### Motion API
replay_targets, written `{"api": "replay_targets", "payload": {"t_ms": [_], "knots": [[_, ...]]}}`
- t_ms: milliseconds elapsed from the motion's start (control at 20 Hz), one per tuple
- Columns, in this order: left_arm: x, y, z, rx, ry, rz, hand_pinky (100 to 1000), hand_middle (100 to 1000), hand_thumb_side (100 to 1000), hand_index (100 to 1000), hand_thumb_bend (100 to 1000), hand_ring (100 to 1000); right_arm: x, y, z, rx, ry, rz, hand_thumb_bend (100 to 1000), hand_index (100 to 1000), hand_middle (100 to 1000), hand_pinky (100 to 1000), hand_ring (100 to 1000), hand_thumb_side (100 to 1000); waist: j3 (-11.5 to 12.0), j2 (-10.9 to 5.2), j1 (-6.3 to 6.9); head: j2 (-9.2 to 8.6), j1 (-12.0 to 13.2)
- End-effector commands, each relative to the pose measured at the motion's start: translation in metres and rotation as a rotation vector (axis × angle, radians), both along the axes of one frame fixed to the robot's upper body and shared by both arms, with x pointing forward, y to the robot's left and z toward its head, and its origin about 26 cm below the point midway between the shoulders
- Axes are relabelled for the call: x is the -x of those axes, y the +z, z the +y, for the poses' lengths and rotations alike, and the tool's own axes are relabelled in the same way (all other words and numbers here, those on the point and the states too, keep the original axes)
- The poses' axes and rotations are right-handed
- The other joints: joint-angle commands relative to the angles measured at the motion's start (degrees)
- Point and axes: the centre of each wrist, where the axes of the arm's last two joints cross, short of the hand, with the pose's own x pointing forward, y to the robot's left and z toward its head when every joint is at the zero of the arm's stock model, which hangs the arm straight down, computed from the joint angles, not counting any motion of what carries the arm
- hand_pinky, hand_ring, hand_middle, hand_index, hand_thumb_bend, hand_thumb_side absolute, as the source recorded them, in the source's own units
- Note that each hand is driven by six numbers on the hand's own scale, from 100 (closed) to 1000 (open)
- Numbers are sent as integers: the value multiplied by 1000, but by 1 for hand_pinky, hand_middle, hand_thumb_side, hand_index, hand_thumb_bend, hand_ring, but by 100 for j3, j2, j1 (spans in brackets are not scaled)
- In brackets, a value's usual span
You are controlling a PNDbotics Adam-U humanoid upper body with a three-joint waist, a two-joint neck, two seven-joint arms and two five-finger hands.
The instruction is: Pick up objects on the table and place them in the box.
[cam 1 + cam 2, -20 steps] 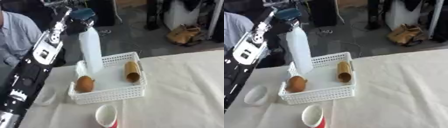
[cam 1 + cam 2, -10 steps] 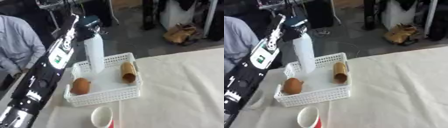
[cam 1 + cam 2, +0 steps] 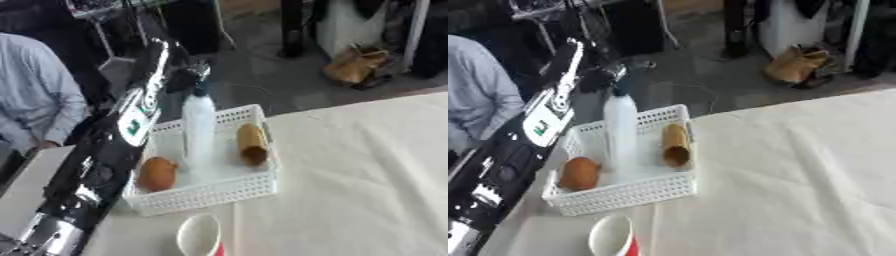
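1. Nearest on the bench (image 3: 367, 175), a cup (image 3: 199, 235) waits unpicked.
2. Beyond it, the box (image 3: 214, 192) holds a brown round item (image 3: 157, 173), a tan roll (image 3: 252, 144) and an upright bottle (image 3: 199, 127).
3. Farther back, the left hand (image 3: 185, 80) has its fingers around the bottle's cap, placing it; letting go looks next.
4. Right eye view shows the cap more clearly; the right hand is unseen.

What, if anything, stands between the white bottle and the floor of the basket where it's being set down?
Nothing visible does. The left hand holds the white bottle upright by its top over the middle of the white basket. The brown round item lies to its left and the tan roll to its right, leaving that spot free.
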Motion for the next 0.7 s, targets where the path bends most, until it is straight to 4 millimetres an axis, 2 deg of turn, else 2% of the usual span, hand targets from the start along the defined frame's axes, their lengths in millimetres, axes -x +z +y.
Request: {"api": "replay_targets", "payload": {"t_ms": [50,300,700], "knots": [[3,19,4,-114,-50,82,1000,927,871,1000,713,1000,4,10,0,20,16,-56,100,694,618,717,831,1000,16,-92,-55,-42,12],[5,26,7,-183,-87,189,1000,961,878,1000,708,1000,4,9,-1,18,15,-53,100,694,618,717,831,1000,54,-96,-66,-16,-16],[8,33,13,-167,-115,224,1000,948,887,1000,714,1000,4,8,-2,15,8,-50,100,693,617,717,831,1000,127,-111,-100,17,-49]]}}
